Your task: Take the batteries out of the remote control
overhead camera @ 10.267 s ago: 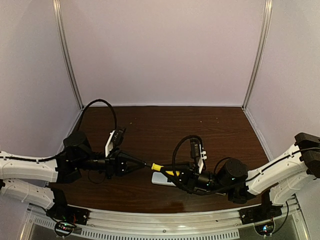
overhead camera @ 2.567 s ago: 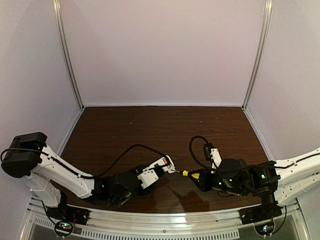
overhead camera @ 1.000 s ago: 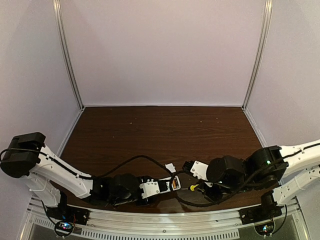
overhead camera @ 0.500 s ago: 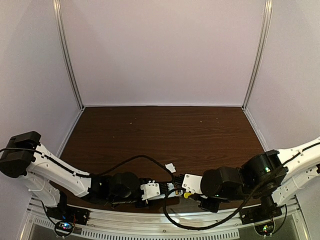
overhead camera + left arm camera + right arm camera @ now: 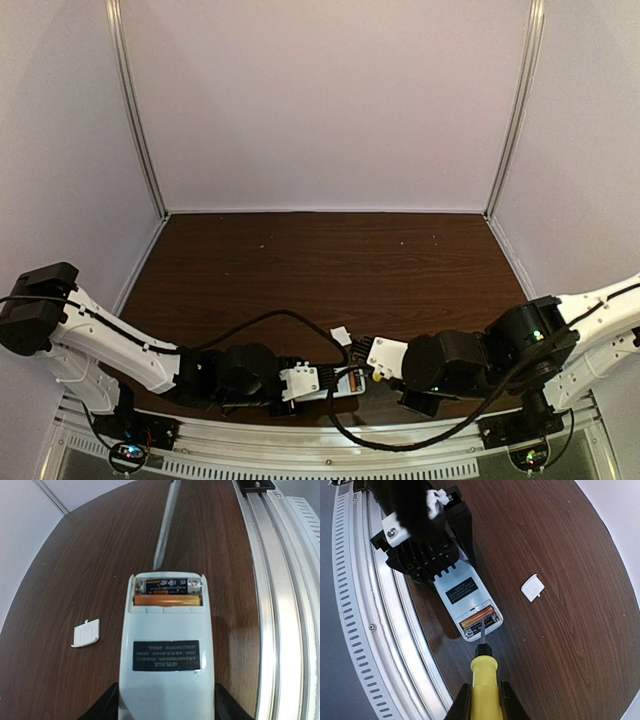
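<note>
The left gripper (image 5: pixel 166 711) is clamped on the remote control (image 5: pixel 167 650), right beside the metal rail (image 5: pixel 280 605), with both batteries (image 5: pixel 168 600) in their open slot (one orange, one dark). The right gripper (image 5: pixel 484 702) squeezes the screwdriver (image 5: pixel 484 672), its tip at the batteries. I think a small, careful pry comes next, flicking them toward the wide table (image 5: pixel 75 555), not the rail.

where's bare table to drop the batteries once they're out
The widest bare patch of table runs from the small white cover back to the rear wall, across the full width. The near edge is crowded: the left hand grips the remote control, and the right hand points the screwdriver at the batteries.
</note>
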